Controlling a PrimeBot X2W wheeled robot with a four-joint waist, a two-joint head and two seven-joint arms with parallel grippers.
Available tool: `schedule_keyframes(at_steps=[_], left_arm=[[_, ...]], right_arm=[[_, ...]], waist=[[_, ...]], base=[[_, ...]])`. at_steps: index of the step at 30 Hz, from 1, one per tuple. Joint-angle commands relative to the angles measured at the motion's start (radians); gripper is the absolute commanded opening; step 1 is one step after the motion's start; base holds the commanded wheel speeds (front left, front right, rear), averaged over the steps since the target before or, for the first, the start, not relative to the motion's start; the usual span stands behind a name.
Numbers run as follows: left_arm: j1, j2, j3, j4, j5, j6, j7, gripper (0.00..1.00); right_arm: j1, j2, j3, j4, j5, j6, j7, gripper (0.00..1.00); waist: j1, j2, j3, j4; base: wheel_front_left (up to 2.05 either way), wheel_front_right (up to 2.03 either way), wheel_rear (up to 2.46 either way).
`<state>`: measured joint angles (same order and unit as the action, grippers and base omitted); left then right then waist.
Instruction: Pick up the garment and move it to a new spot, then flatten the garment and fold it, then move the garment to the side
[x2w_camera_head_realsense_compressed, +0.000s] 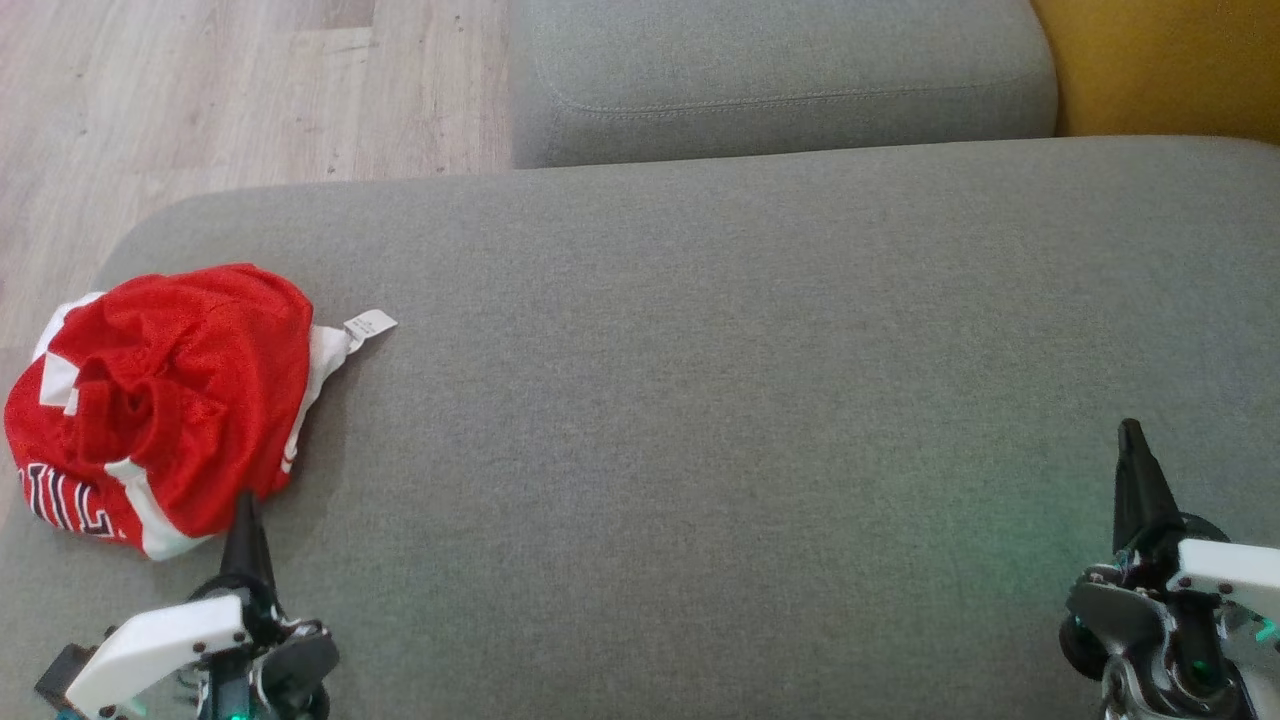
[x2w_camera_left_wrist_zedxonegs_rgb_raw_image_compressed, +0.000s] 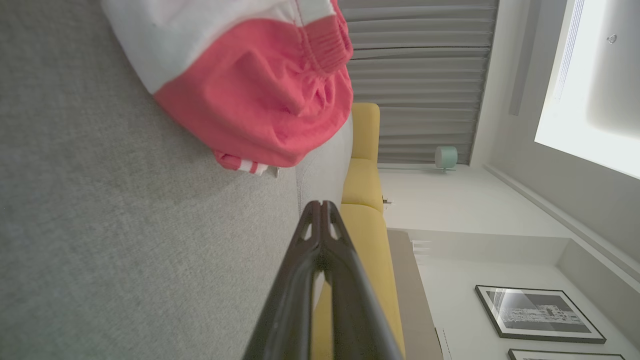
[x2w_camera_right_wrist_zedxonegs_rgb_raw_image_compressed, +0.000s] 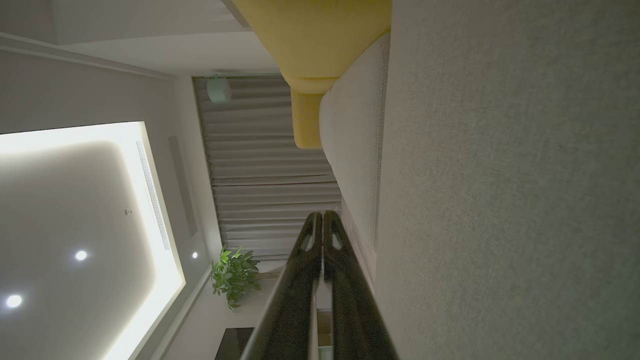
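A red garment with white trim and a white tag lies crumpled at the left end of the grey sofa seat. My left gripper sits at the lower left, shut and empty, its tip just short of the garment's near edge. The left wrist view has the garment bunched ahead of the left gripper, whose fingers are pressed together. My right gripper hangs at the lower right over bare cushion, shut with nothing in it. In the right wrist view the right gripper points along the seat.
A second grey cushion lies beyond the seat, with a yellow cushion at the top right. Wooden floor runs past the seat's far-left edge. Wide bare seat stretches between the two grippers.
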<state>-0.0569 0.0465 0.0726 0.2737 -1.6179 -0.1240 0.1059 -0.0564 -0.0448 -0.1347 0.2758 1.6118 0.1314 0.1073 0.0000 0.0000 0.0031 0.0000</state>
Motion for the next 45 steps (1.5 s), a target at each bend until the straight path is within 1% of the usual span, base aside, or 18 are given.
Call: schedule_keyframes(at_steps=[1, 45], left_arm=[[-0.051, 0.004, 0.041, -0.029, 0.009, -0.007, 0.007, 0.0], [-0.051, 0.004, 0.041, -0.029, 0.009, -0.007, 0.007, 0.0]], right_arm=[[-0.051, -0.005, 0.021, -0.031, -0.003, -0.001, 0.006, 0.0], [-0.051, -0.005, 0.021, -0.031, -0.003, -0.001, 0.006, 0.0]], waist=[[0.0, 0.0, 0.0, 0.0], [0.0, 0.0, 0.0, 0.0]], base=[[0.0, 0.0, 0.0], [0.0, 0.0, 0.0]])
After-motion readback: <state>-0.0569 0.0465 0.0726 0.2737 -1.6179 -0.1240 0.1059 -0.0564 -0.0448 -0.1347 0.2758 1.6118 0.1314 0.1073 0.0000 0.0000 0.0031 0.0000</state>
